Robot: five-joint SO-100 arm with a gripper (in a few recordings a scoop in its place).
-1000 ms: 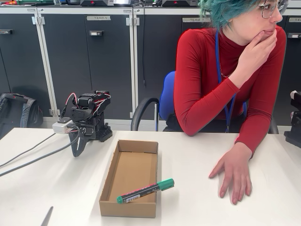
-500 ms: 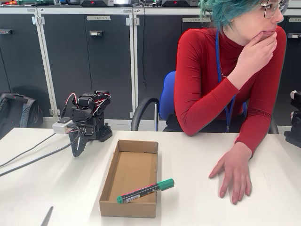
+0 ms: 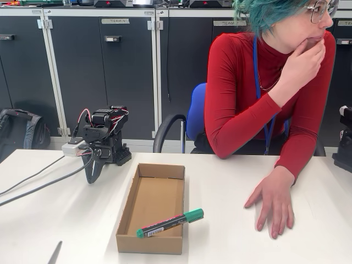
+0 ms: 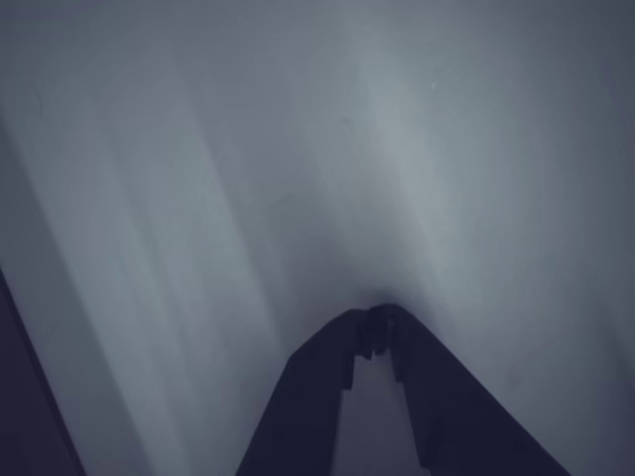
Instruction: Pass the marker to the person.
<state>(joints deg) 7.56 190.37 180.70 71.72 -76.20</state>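
Note:
The marker (image 3: pixel 170 222), green-capped with a dark labelled barrel, lies across the right front rim of an open cardboard box (image 3: pixel 135 201) in the fixed view. The person (image 3: pixel 258 93) in a red top sits behind the table at the right, one hand (image 3: pixel 271 201) flat on the table, the other at the chin. My black arm is folded at the left of the table. Its gripper (image 3: pixel 91 177) points down at the tabletop, well left of the marker. In the wrist view the gripper (image 4: pixel 375 315) is shut, tips touching, with nothing between them.
Grey cables (image 3: pixel 38 184) run left from the arm's base across the white table (image 3: pixel 220 181). A blue chair (image 3: pixel 190 118) stands behind the table. A dark object (image 3: pixel 345 140) sits at the right edge. A thin grey strip (image 3: pixel 55 253) lies near the front left.
The person has shifted the head and raised arm slightly. The arm has shifted slightly; the marker and box have not moved.

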